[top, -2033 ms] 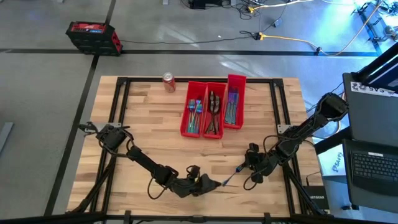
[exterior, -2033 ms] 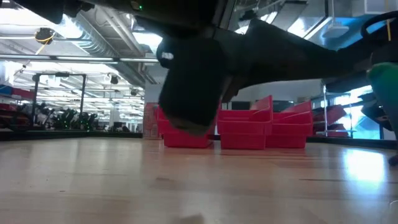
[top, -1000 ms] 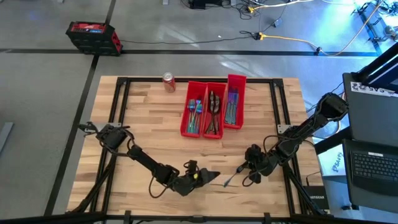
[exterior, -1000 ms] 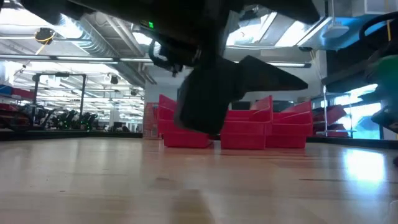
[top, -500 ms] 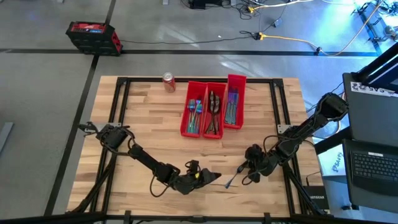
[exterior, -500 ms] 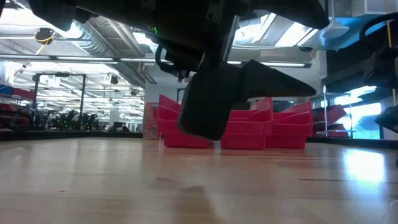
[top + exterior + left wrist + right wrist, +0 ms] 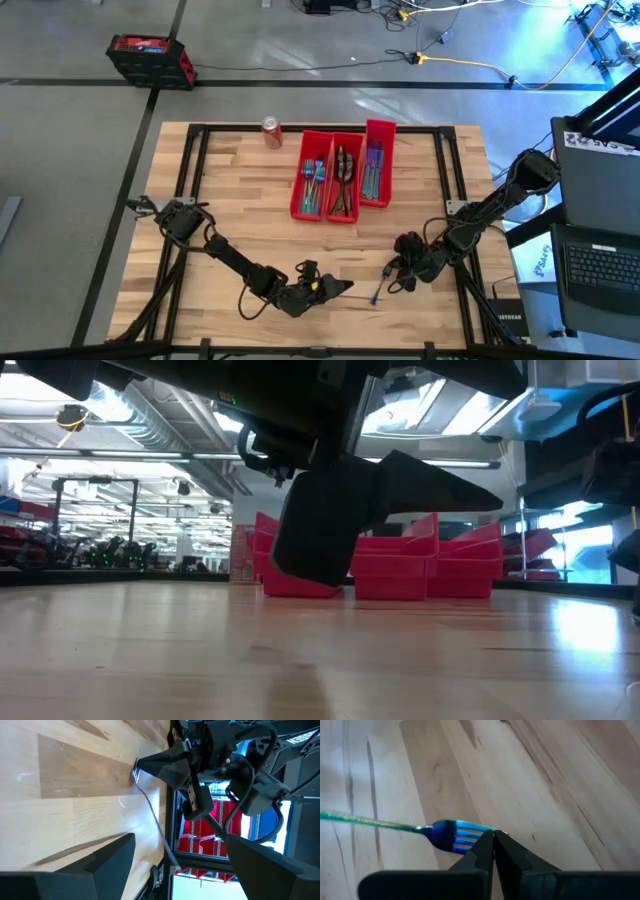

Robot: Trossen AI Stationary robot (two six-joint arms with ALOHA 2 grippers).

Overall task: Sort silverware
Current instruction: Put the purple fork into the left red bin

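so, fork: iridescent blue-teal fork [image 7: 451, 834] held by its tine end in the right gripper above the wooden table [image 7: 240, 210], near its front edge, between the two grippers; also seen at [image 7: 378, 293]
tines: pointing at the right gripper's tips, pinched between them
right gripper: [image 7: 493, 840] fingers pressed together at the tine end, low over the table
left gripper: [image 7: 338, 288] fingers spread wide with nothing between them, just beside the handle end, hovering above the wood
sorted silverware: more pieces lie in three red bins [image 7: 341, 170] side by side at the table's far middle
soda can: red can [image 7: 271, 131] upright beside the bins, on the left arm's side
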